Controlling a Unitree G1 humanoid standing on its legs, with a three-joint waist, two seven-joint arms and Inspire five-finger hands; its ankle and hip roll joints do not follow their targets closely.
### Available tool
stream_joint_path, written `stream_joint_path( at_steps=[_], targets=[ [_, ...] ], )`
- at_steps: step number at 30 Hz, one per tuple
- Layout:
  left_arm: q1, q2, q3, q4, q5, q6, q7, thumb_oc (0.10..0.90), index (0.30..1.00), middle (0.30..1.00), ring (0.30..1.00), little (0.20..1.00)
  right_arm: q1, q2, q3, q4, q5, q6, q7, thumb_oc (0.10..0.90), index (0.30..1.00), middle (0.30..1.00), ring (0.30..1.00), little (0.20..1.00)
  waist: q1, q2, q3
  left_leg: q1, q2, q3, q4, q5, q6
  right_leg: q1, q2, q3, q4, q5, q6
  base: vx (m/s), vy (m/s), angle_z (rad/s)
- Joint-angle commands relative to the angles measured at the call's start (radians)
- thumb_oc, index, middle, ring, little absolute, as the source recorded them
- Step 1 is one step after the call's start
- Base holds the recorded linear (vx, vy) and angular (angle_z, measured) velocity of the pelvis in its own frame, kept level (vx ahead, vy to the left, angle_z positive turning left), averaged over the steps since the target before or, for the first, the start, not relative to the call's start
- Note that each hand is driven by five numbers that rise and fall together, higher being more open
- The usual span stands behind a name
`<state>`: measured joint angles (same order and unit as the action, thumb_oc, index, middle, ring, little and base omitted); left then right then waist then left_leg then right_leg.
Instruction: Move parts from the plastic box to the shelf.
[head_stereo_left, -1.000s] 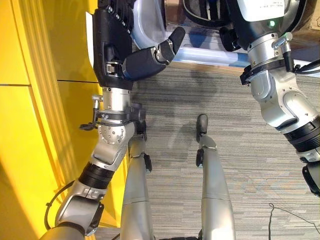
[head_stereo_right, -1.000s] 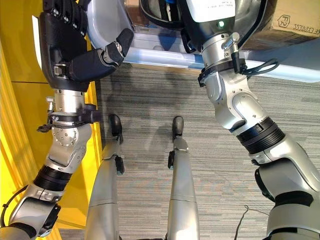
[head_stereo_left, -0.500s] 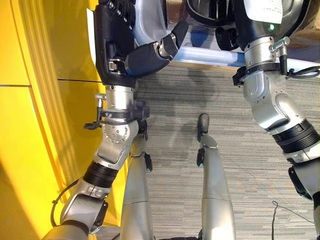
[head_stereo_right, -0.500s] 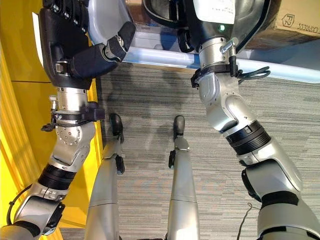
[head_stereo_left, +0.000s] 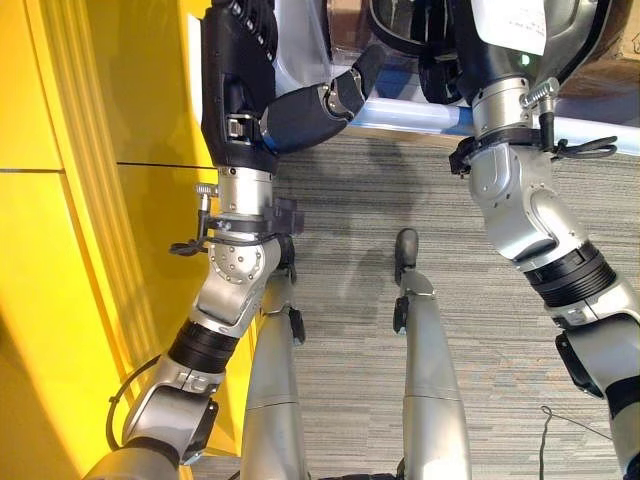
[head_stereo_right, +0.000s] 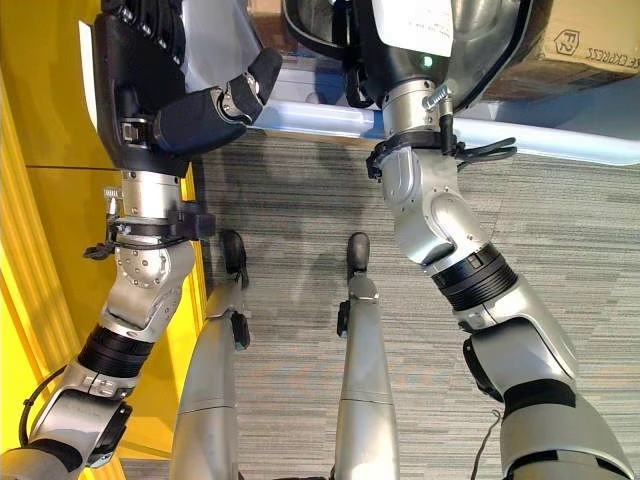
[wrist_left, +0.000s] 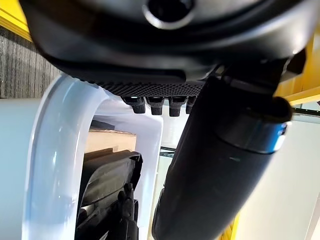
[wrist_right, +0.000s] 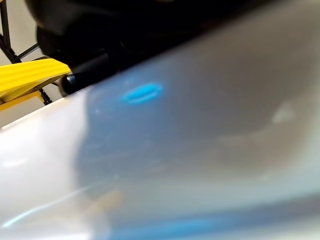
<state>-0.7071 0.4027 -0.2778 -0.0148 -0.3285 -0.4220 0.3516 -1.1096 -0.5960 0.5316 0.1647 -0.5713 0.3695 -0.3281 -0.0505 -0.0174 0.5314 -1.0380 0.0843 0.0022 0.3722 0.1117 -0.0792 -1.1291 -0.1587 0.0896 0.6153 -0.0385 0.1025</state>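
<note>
At the top of the head views, the translucent plastic box (head_stereo_left: 420, 112) sits over grey carpet (head_stereo_left: 480, 330), the left hand (head_stereo_left: 240, 90) open by its rim beside the yellow shelf (head_stereo_left: 70, 250), the right hand's (head_stereo_right: 370, 60) fingers hidden.

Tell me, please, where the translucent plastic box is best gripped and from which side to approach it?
By its rolled top rim, probably: the plastic box has a thick rounded lip wrapping its corner. The left hand already sits at that corner, open beside the lip. Coming from the robot's side, outside the wall, looks best, since dark parts lie inside.
</note>
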Motion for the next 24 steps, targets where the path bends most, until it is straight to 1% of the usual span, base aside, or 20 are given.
stream_joint_path(
  at_steps=[1,8,12,14,16,19,21,24],
  targets=[
    [-0.030,-0.056,-0.020,-0.049,0.036,0.003,-0.013,0.900,1.000,1.000,1.000,1.000,-0.069,0.026,0.082,-0.110,-0.146,-0.040,0.040,0.900,1.000,1.000,1.000,1.000,-0.030,0.064,-0.011,-0.004,0.010,0.036,0.208,-0.230,0.036,0.070,0.024,-0.004,-0.171,0.026,-0.032,0.00,0.000,0.00],
    [-0.024,-0.055,-0.028,-0.053,0.037,-0.005,-0.018,0.900,1.000,1.000,1.000,1.000,-0.076,0.030,0.113,-0.090,-0.190,0.004,0.088,0.900,1.000,1.000,1.000,1.000,-0.031,0.064,-0.011,0.000,0.011,0.036,0.207,-0.230,0.037,0.073,0.023,-0.001,-0.183,0.037,-0.029,0.00,-0.005,0.00],
    [-0.027,-0.056,-0.040,-0.047,0.039,-0.013,-0.018,0.900,1.000,1.000,1.000,1.000,-0.078,0.056,0.133,-0.050,-0.193,0.034,0.098,0.900,1.000,1.000,1.000,1.000,-0.028,0.064,-0.011,0.003,0.008,0.034,0.208,-0.230,0.038,0.075,0.023,-0.001,-0.181,0.038,-0.030,0.00,0.000,0.00],
    [-0.027,-0.057,-0.044,-0.044,0.036,-0.017,-0.020,0.900,1.000,1.000,1.000,1.000,-0.080,0.064,0.143,-0.028,-0.190,0.038,0.098,0.900,1.000,1.000,1.000,1.000,-0.026,0.064,-0.011,0.003,0.009,0.032,0.210,-0.231,0.037,0.075,0.022,-0.002,-0.181,0.038,-0.030,0.00,0.000,0.00],
    [-0.030,-0.057,-0.050,-0.034,0.029,-0.026,-0.021,0.900,1.000,1.000,1.000,1.000,-0.082,0.079,0.156,0.009,-0.199,0.059,0.114,0.900,1.000,1.000,1.000,1.000,-0.023,0.066,-0.011,0.004,0.008,0.030,0.212,-0.232,0.038,0.076,0.021,-0.003,-0.179,0.038,-0.030,0.00,0.000,0.00],
    [-0.034,-0.060,-0.055,-0.022,0.023,-0.035,-0.027,0.900,1.000,1.000,1.000,1.000,-0.087,0.091,0.177,0.056,-0.178,0.088,0.115,0.900,1.000,1.000,1.000,1.000,-0.019,0.068,-0.011,0.005,0.006,0.029,0.213,-0.233,0.040,0.078,0.021,-0.004,-0.178,0.038,-0.031,0.00,0.000,0.00],
    [-0.037,-0.059,-0.059,-0.009,0.018,-0.048,-0.031,0.900,1.000,1.000,1.000,1.000,-0.089,0.096,0.183,0.095,-0.149,0.082,0.091,0.900,1.000,1.000,1.000,1.000,-0.017,0.069,-0.011,0.006,0.006,0.028,0.212,-0.234,0.041,0.080,0.019,-0.005,-0.180,0.040,-0.030,0.00,0.000,0.00],
    [-0.047,-0.059,-0.063,-0.002,0.016,-0.050,-0.028,0.900,1.000,1.000,1.000,1.000,-0.094,0.105,0.189,0.127,-0.112,0.098,0.085,0.900,1.000,1.000,1.000,1.000,-0.014,0.068,-0.011,0.005,0.005,0.026,0.213,-0.234,0.041,0.081,0.018,-0.007,-0.181,0.041,-0.030,0.00,0.000,0.00]
  ],
)
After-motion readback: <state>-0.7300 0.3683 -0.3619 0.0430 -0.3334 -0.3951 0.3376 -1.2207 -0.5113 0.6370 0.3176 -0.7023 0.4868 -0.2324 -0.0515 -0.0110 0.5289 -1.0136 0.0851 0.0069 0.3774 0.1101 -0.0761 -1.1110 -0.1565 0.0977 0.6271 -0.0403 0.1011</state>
